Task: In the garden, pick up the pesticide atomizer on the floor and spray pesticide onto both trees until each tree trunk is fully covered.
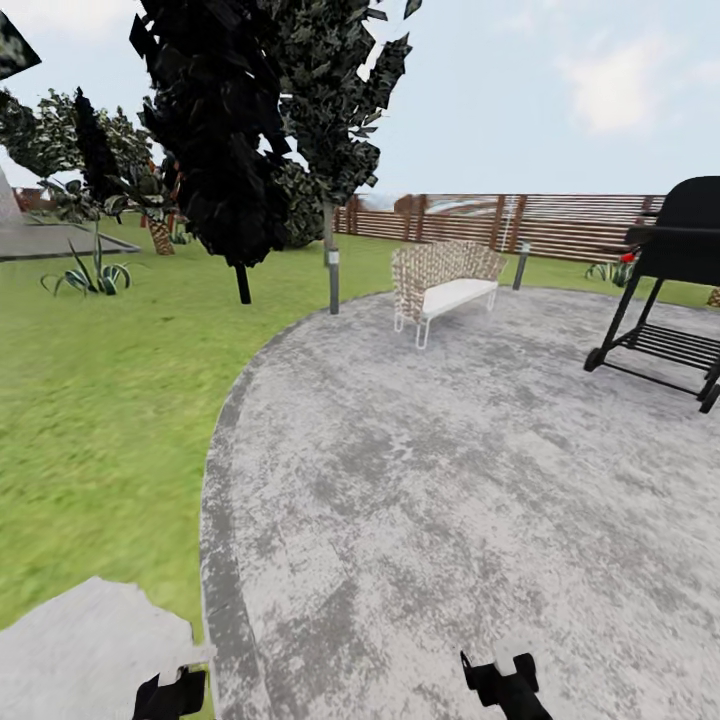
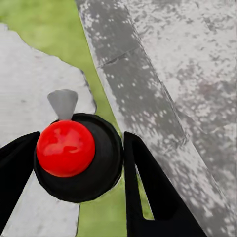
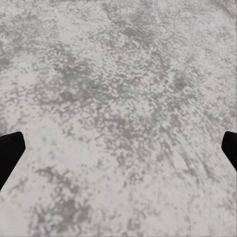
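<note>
The left gripper point(image 2: 79, 158) holds the pesticide atomizer point(image 2: 79, 160) between its two black fingers point(image 2: 148, 192), one pressed to each side of the round black body. Seen from the left wrist, the bottle's long axis runs straight along the fingers, so its red top point(image 2: 65, 148) faces the camera and the small grey nozzle point(image 2: 62, 103) juts out sideways from under the cap, away from the fingers. Beyond the bottle lie a pale stepping stone point(image 2: 34, 94), a strip of grass point(image 2: 54, 29) and the dark rim of the floor point(image 2: 123, 74). The right gripper point(image 3: 118, 148) stands wide apart and empty over the speckled concrete. In the head view both grippers sit low, left gripper point(image 1: 172, 692) just left of the rim, right gripper point(image 1: 500, 678) over the paving, with a tree trunk point(image 1: 330, 262) far ahead.
</note>
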